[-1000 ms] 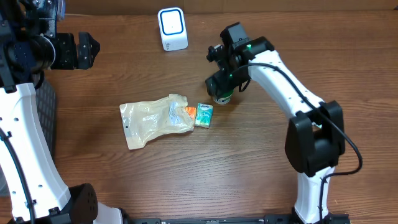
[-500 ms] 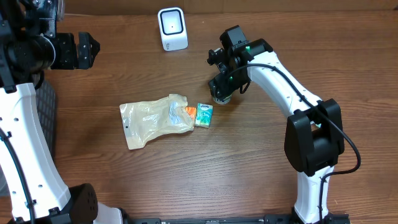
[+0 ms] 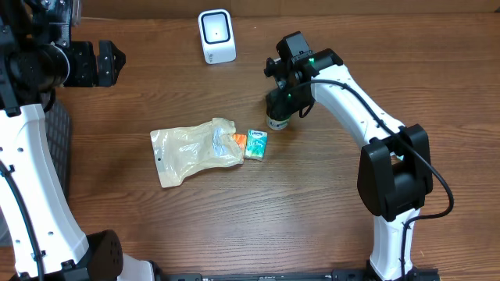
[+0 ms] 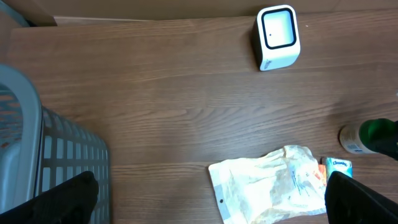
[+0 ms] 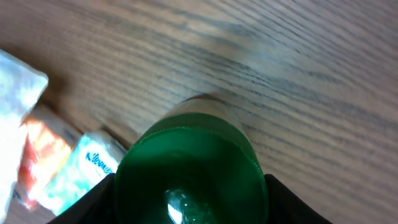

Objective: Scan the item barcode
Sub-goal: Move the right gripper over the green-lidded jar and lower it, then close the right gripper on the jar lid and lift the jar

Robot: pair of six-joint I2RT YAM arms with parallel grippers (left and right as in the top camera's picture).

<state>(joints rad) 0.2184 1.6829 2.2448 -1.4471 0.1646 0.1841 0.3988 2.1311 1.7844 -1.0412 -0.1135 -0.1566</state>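
The item is a small bottle with a green cap [image 5: 189, 171], standing upright on the wooden table [image 3: 328, 195] right of centre; only its white base [image 3: 278, 122] shows in the overhead view. My right gripper [image 3: 280, 109] is down over it, and its dark fingers [image 5: 93, 202] press the cap from both sides. No barcode shows in any view. The white scanner [image 3: 216, 35] stands at the back of the table, apart from the bottle. My left gripper [image 3: 116, 64] hangs open at the far left, high above the table, with nothing between its fingers [image 4: 74, 196].
A crumpled clear plastic bag [image 3: 195, 150] lies mid-table, with a teal tissue pack [image 3: 256, 144] and an orange packet [image 3: 238, 139] at its right edge, just left of the bottle. A grey slatted basket [image 4: 43, 155] sits at the left edge.
My right gripper's fingers have drawn in onto the bottle's cap, and the arm has settled slightly. The left arm has not moved.
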